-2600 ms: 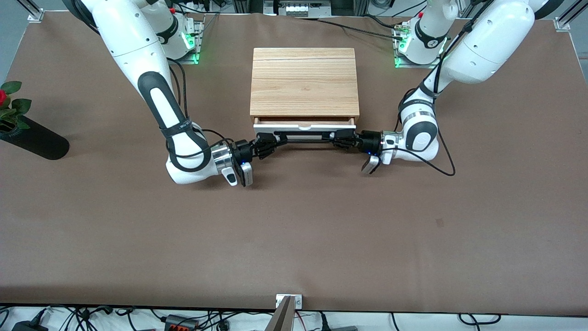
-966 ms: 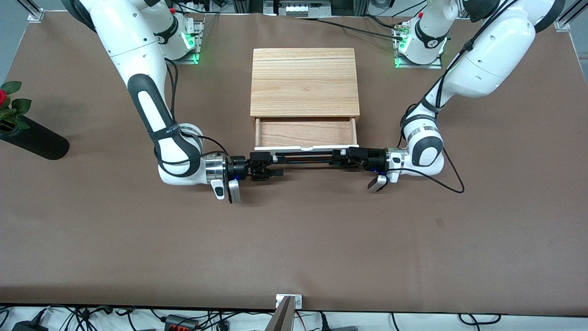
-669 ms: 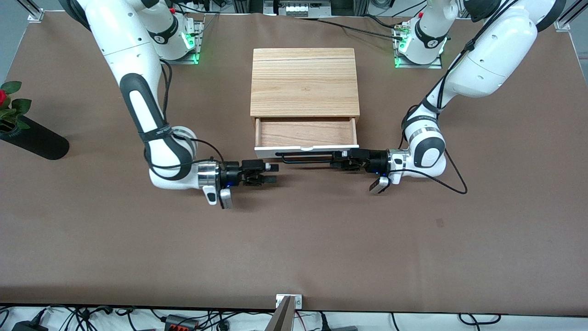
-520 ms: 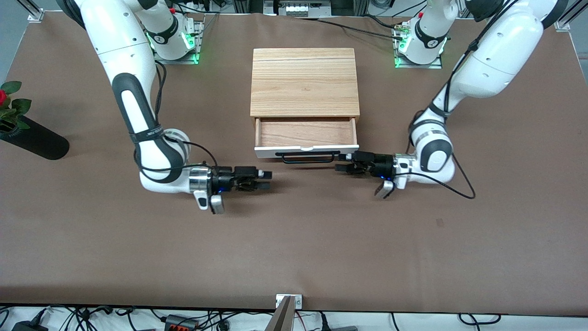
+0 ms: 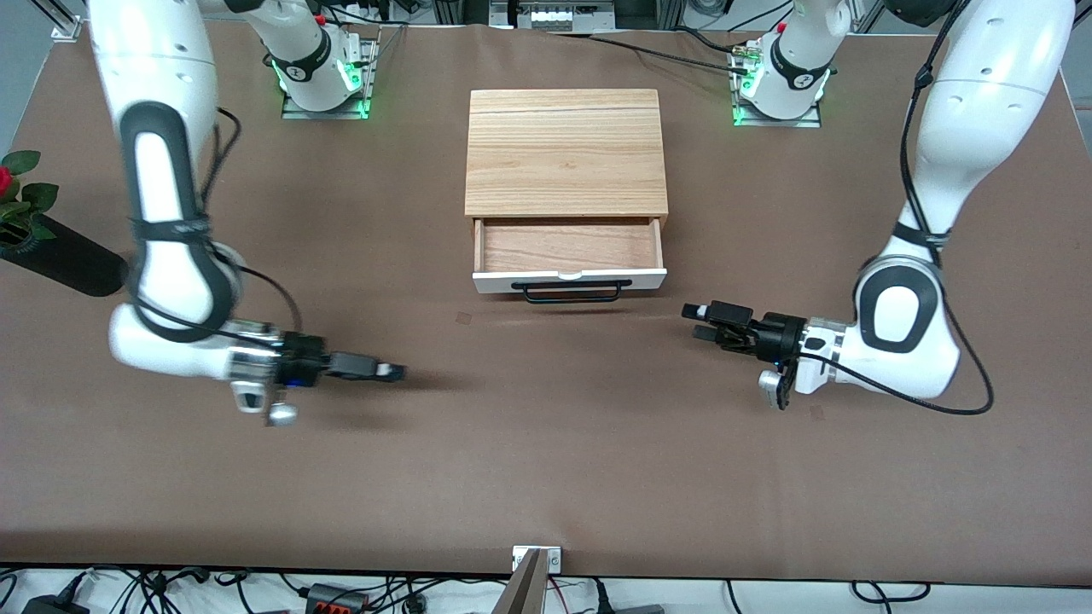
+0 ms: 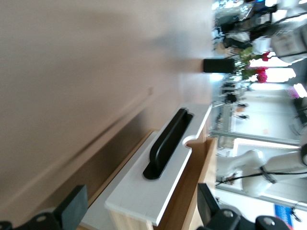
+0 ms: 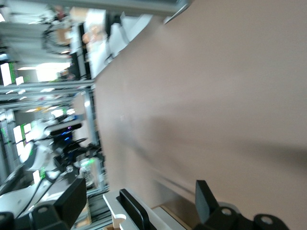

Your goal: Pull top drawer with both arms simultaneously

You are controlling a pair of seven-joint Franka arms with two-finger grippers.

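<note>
The top drawer [image 5: 569,247] stands pulled out of the light-wood cabinet [image 5: 566,153], its light wood inside showing, with a white front panel and a black bar handle [image 5: 571,292]. My left gripper [image 5: 706,321] is open and empty over the table, toward the left arm's end, apart from the handle. My right gripper [image 5: 388,372] is open and empty over the table toward the right arm's end. The drawer front and handle show in the left wrist view [image 6: 165,149] and the right wrist view [image 7: 136,212].
A black vase with red flowers [image 5: 34,239] stands at the right arm's end of the table. The arm bases [image 5: 320,64] [image 5: 781,77] stand beside the cabinet. Cables hang past the table's near edge.
The drawer slid out toward the front camera. Both grippers let go of the handle and drew away from it, each toward its own end of the table and nearer the front edge.
</note>
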